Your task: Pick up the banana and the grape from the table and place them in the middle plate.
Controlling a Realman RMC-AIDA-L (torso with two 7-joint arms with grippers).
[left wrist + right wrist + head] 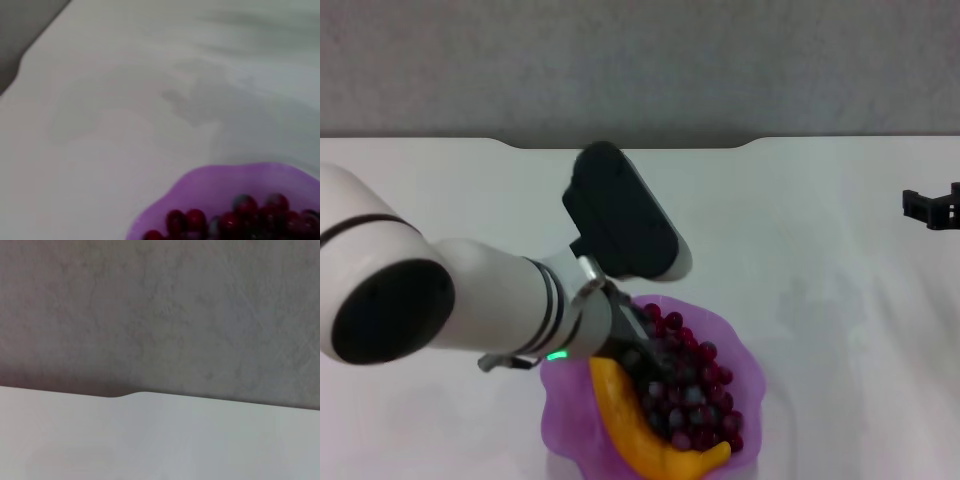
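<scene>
The purple scalloped plate (748, 362) stands at the near middle of the white table (820, 250). The yellow-orange banana (638, 432) lies in its near left part. The dark red grape bunch (698, 392) lies in the plate beside the banana, on its right. My left gripper (645, 358) is down at the bunch's far left end, over the plate; its tips are lost among the grapes. The left wrist view shows the plate's rim (200, 187) and a few grapes (240, 217). My right gripper (930, 206) is parked at the far right edge.
The table's far edge has a shallow notch (630, 146) with a grey wall behind. The right wrist view shows only that edge of the table (150, 440) and the wall. My left arm's bulky wrist (620, 215) hangs over the plate's far side.
</scene>
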